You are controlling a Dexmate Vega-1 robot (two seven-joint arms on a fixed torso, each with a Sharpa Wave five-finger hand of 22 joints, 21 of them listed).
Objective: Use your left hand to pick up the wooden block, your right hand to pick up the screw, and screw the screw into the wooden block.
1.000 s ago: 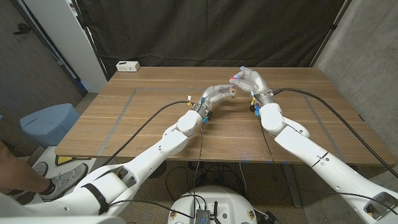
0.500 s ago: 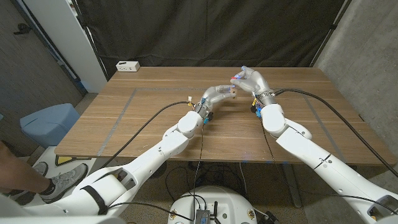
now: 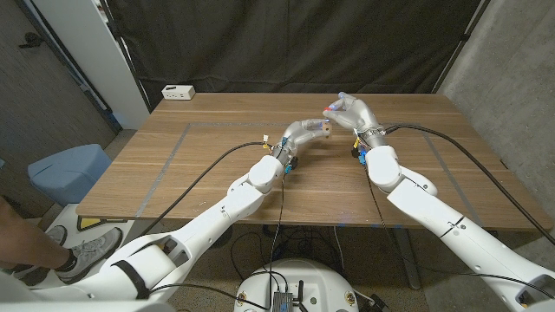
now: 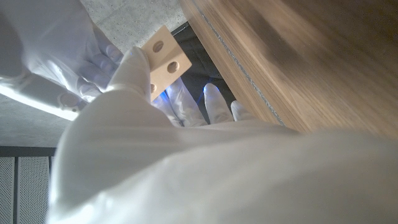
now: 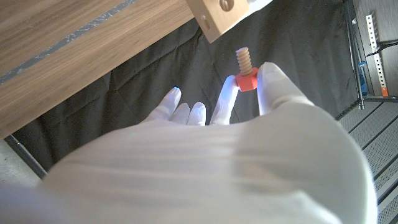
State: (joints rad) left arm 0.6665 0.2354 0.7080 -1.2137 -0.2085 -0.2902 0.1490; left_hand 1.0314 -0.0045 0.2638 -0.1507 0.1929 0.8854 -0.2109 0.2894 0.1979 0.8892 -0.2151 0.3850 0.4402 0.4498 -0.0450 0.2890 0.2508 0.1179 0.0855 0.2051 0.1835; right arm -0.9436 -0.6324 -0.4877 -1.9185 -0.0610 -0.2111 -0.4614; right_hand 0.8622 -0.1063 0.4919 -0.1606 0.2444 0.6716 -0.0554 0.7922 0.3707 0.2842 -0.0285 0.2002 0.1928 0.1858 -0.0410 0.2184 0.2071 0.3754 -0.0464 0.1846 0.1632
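Fingertips of the right hand (image 5: 205, 168) pinch the screw (image 5: 245, 72) by its red-orange head, with the pale, ridged shank pointing away from the hand toward the wooden block (image 5: 219, 14). In the right wrist view the shank's tip sits just short of the block's corner, not touching it, and a round hole shows on the block's near face. The other fingers of that hand are spread apart below the pinch. The left hand (image 4: 134, 124) grips the wooden block (image 4: 163, 56) between thumb and fingers; in the left wrist view the block is a light, unfinished piece of wood with three round holes drilled in one face and clean square edges. Both hands wear pale whitish gloves. In the head view the left hand (image 3: 303, 133) and the right hand (image 3: 350, 113) meet above the far middle of the wooden table (image 3: 191, 173), held up off its surface, with the block (image 3: 324, 130) a small tan shape between them and the screw (image 3: 328, 108) showing as a red dot at the right fingertips. A white power strip (image 3: 178, 92) lies at the table's far left corner; any marking on it is too small to read. No writing can be made out on the block or the screw. A person's shoe (image 3: 87, 250) shows on the floor at lower left.
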